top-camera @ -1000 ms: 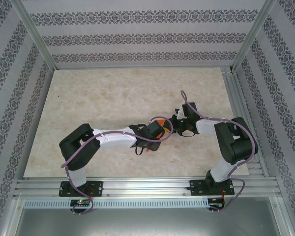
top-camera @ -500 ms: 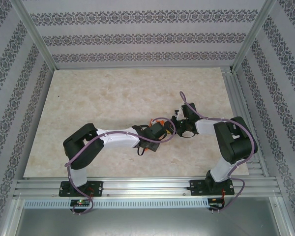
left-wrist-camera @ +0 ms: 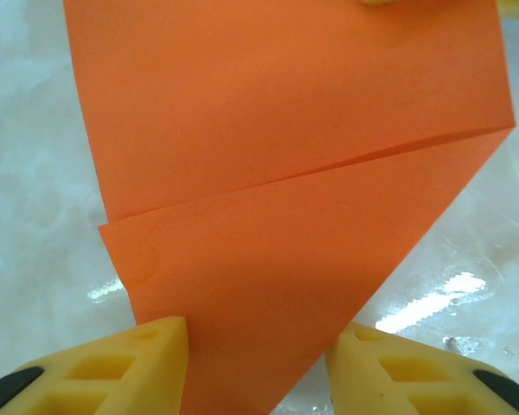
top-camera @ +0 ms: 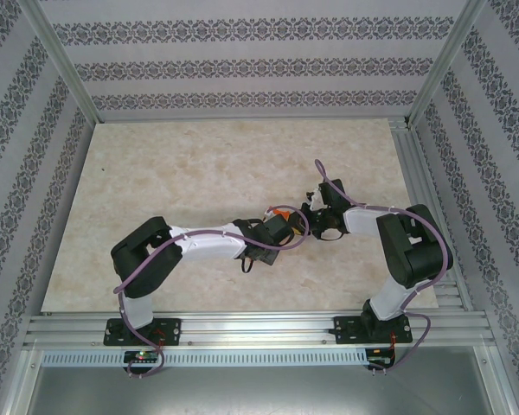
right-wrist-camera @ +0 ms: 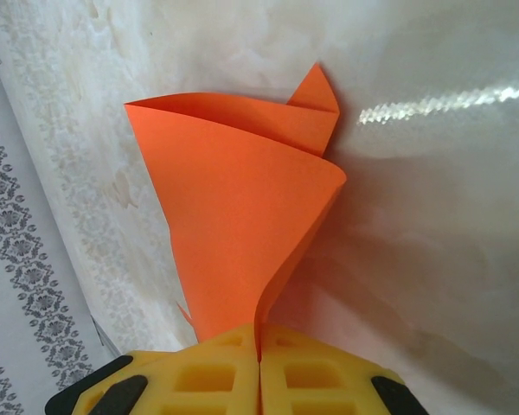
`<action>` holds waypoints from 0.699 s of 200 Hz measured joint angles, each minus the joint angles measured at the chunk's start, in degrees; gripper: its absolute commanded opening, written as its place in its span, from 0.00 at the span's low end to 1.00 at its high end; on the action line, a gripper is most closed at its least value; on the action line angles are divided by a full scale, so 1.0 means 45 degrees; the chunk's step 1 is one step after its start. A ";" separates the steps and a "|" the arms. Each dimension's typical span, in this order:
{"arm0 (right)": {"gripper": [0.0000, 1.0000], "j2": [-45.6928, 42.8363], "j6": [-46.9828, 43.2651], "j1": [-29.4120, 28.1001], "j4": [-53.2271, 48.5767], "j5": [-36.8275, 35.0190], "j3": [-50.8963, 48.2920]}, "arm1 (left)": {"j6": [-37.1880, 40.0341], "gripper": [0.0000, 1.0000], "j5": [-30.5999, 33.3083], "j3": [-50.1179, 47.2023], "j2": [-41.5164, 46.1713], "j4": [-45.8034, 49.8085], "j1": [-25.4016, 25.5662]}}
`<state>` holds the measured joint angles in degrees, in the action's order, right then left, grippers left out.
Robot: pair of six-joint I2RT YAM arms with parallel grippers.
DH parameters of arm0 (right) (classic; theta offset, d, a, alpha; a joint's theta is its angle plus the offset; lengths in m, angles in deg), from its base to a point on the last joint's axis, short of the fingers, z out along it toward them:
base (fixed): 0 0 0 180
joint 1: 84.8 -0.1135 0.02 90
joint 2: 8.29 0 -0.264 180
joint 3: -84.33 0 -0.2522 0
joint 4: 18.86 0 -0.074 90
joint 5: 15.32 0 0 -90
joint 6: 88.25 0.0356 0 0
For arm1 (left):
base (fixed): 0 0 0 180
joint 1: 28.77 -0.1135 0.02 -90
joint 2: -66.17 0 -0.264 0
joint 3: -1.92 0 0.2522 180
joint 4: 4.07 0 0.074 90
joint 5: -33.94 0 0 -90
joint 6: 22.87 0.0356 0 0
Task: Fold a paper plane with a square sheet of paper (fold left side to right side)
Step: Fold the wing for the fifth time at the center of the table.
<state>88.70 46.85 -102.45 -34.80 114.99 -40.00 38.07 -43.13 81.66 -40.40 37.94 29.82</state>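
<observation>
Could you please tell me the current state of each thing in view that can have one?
square sheet of paper: partly folded, layers overlapping along a slanting line, one end bent into a loose curl, not pressed flat.
right tool: shut, pinching the curled end of the paper.
left tool: open, fingers apart on either side of the paper's near corner.

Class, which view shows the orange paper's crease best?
The left wrist view: the orange paper lies spread out, its diagonal crease plain. The right wrist view shows it curled and pinched between the shut right fingers. In the top external view the arms hide most of it.
</observation>
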 measured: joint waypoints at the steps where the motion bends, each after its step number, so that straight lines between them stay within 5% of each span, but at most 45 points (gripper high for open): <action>1: 0.08 0.0005 0.0000 0.0000 0.0000 0.0000 0.0000 | 0.0000 0.50 0.0010 0.0000 0.0000 0.0010 0.0000; 140: 0.08 0.0228 0.0384 0.0000 -0.0248 0.0010 0.0219 | 0.1146 0.36 0.0758 -0.0520 0.0228 0.0126 0.0000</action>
<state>89.73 48.58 -102.45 -35.91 115.04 -39.02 43.23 -39.72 79.32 -39.37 38.51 29.82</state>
